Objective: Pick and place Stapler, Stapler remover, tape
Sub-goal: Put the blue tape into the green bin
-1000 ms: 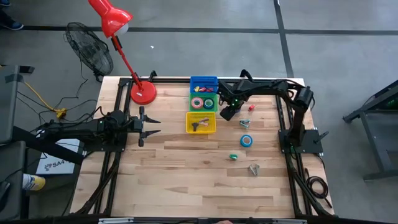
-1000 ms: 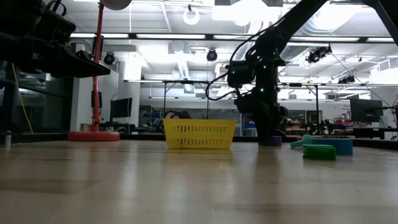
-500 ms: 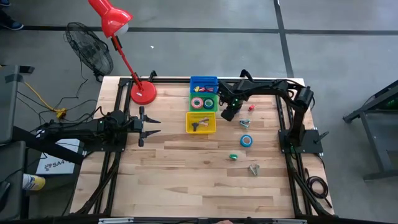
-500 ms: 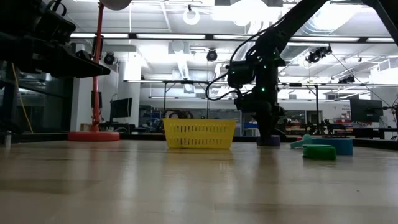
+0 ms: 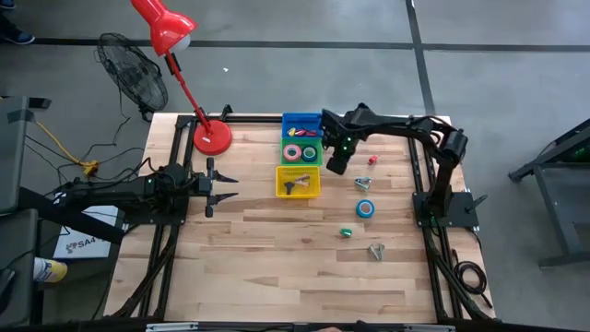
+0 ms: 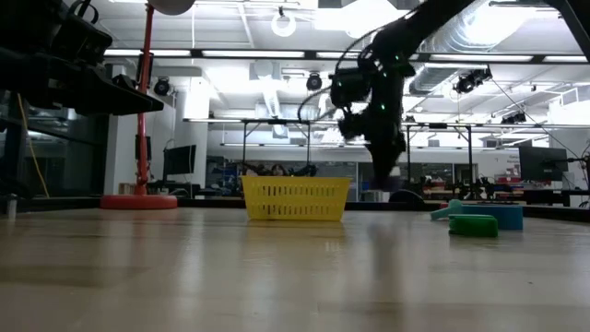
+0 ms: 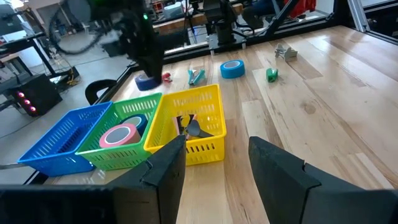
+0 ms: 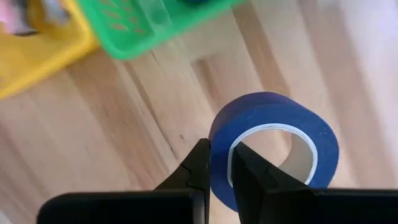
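Right hand hangs above table, beside yellow basket.

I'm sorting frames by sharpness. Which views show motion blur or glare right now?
Low view: right arm smeared, ceiling lights glaring. Right wrist view: baskets blurred, purple tape roll pinched in the right gripper fairly crisp. Left wrist view: right arm blurred; yellow basket sharp. High view: clean.

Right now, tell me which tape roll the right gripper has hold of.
The dark blue tape roll, its wall pinched by the right gripper beside the green basket. The lighter blue roll lies free on the table.
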